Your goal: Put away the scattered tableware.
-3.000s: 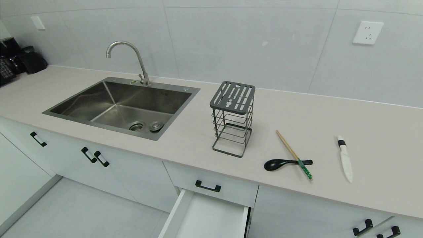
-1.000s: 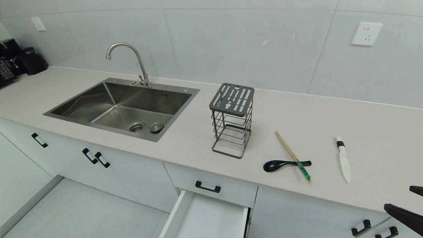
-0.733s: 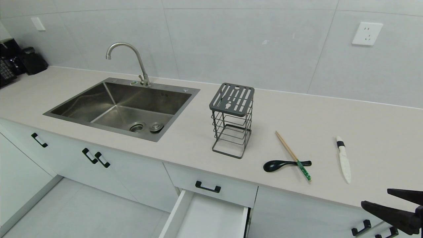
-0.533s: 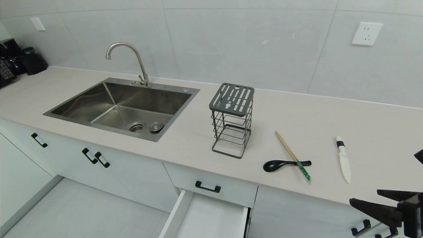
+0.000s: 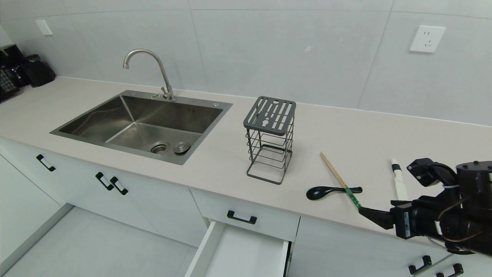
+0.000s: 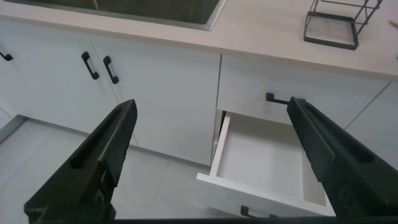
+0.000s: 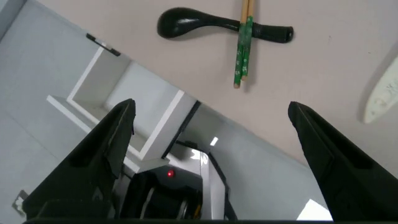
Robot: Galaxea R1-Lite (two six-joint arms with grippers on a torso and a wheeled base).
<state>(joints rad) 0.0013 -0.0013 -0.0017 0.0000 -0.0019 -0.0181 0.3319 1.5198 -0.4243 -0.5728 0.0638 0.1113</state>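
A black spoon (image 5: 326,191) lies on the pale counter (image 5: 215,161) with a pair of green-tipped chopsticks (image 5: 340,180) laid across its handle. To their right lies a white knife (image 5: 399,181), partly hidden by my right arm. My right gripper (image 5: 385,188) hovers open at the counter's front edge. One finger points at the chopsticks' green tips. From the right wrist, the spoon (image 7: 205,23), chopsticks (image 7: 244,43) and knife (image 7: 382,93) show beyond the open right gripper (image 7: 211,118). My left gripper (image 6: 208,115) is open and empty, low in front of the cabinets.
A dark wire rack (image 5: 270,138) with a slotted top stands mid-counter, left of the tableware. Below it a white drawer (image 5: 238,254) is pulled open. A steel sink (image 5: 96,132) with a faucet (image 5: 152,65) is at the left. Black appliances (image 5: 23,71) sit at the far left.
My right gripper came into view from the lower right and moved down and left to the counter edge near the chopsticks. The tableware has not moved.
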